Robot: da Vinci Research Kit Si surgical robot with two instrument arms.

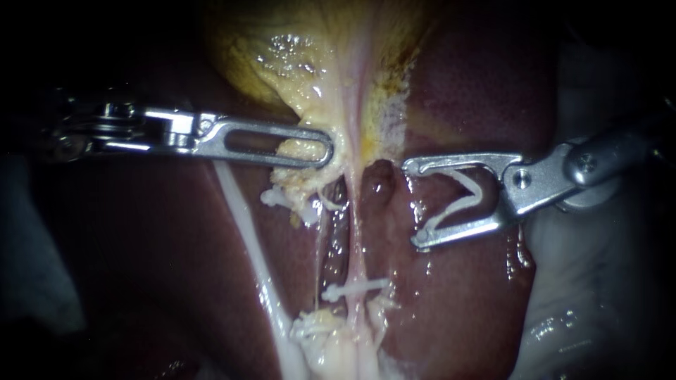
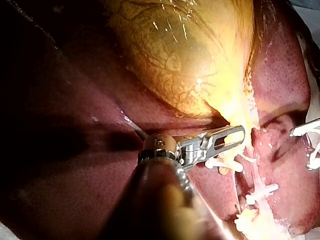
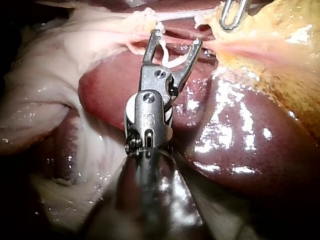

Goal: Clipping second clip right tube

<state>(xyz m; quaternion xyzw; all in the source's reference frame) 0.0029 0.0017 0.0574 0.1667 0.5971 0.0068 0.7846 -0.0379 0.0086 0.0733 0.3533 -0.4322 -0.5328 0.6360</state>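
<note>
The right tube (image 1: 359, 239) runs down from the yellow gallbladder (image 1: 282, 56) and carries a white clip (image 1: 355, 288) low down. My right instrument (image 1: 412, 204) stands just right of this tube, not touching it, higher than that clip. Its jaws are spread wide and hold a white V-shaped clip (image 1: 461, 200) between them; in its own view the right instrument (image 3: 176, 41) points at the tube. My left instrument (image 1: 325, 149) is shut on yellow tissue at the gallbladder's narrow end, and the left wrist view shows the left instrument (image 2: 239, 134) holding it there.
Another white clip (image 1: 278, 198) sits on tissue left of the right tube, below the left jaws. A pale strand (image 1: 246, 232) runs down to a whitish clump (image 1: 324, 338). Dark red liver (image 1: 465, 84) lies on both sides. Pale tissue (image 1: 591, 302) fills the far right.
</note>
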